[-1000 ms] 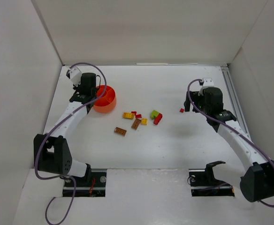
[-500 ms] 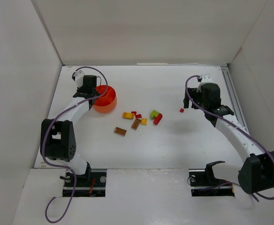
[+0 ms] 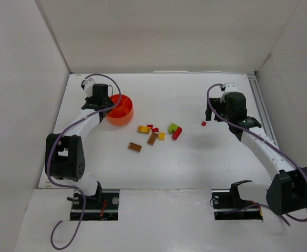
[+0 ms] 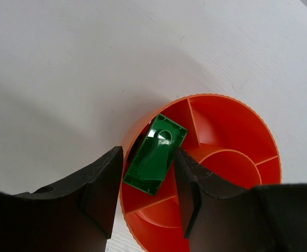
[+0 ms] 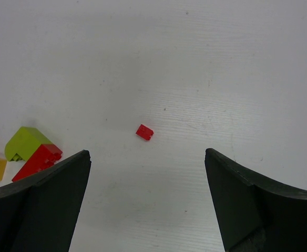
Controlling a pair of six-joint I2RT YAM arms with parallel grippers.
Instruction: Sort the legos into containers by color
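Top: left gripper (image 3: 106,106) sits over the orange bowl (image 3: 124,116); right gripper (image 3: 210,116) is just beside a lone red brick (image 3: 203,123).
Left wrist: pinched narrow on a tilted green brick (image 4: 156,155), outer compartment directly below. Centre it between the dividers, then release.
Right wrist: spread wide, empty, with the red brick ahead between the fingertips.

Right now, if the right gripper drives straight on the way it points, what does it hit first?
Probably the red brick, alone on the table, roughly centred ahead of the open right gripper. Nothing shows in between, though depth is unclear.
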